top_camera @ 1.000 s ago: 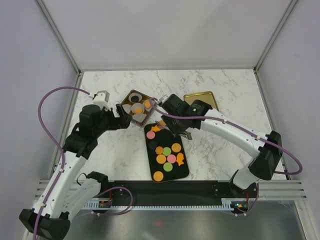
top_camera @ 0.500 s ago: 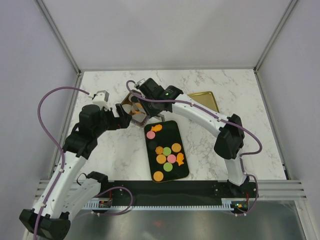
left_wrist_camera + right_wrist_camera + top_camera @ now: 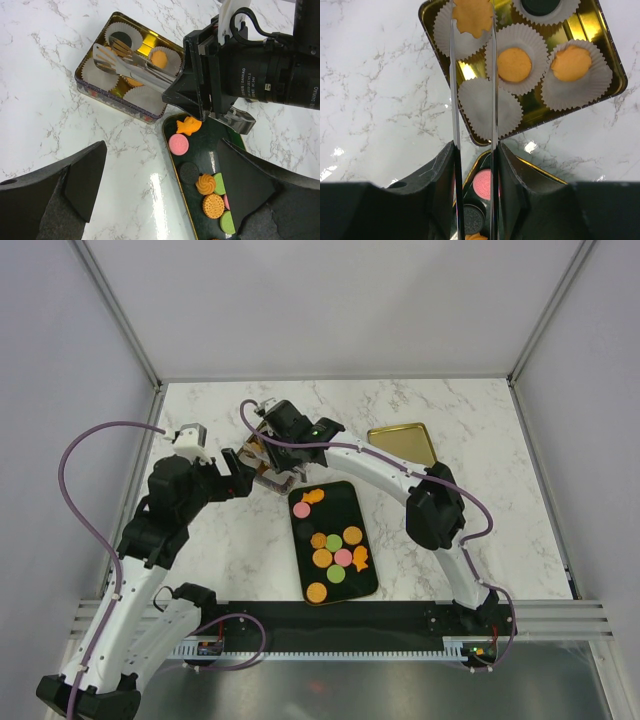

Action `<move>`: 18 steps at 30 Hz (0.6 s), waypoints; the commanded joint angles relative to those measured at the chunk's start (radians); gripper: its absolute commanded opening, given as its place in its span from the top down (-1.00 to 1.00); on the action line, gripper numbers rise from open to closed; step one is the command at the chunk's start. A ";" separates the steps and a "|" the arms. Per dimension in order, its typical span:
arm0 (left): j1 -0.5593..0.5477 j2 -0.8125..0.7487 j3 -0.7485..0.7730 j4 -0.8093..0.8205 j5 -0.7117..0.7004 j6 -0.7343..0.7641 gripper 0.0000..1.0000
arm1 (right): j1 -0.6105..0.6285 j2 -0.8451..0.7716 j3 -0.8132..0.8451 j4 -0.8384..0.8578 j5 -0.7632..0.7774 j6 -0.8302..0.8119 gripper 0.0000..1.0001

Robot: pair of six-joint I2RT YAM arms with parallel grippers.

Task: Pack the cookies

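Right wrist view: right tool clenched on tongs, orange cookie pinched at tips ahead of tool, poised over paper cup in tin for drop. Left tool spread wide, empty.

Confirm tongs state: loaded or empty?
Loaded: the tongs pinch an orange cookie between their tips, over a paper cup in the tin.

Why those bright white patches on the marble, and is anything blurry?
Left wrist view: a glare streak on the marble table. Right wrist view: small glare spots on it, gold tin gleaming. Top view: evenly lit. Nothing looks badly blurred.
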 commanded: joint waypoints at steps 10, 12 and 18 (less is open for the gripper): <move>0.007 -0.003 -0.004 0.038 -0.008 -0.008 -0.99 | 0.029 0.026 0.061 0.097 0.014 0.034 0.17; 0.006 -0.006 -0.004 0.038 -0.007 -0.006 -1.00 | 0.030 0.034 0.057 0.096 0.016 0.034 0.17; 0.007 -0.004 -0.006 0.038 -0.002 -0.008 -0.99 | 0.030 0.032 0.038 0.087 0.049 0.038 0.15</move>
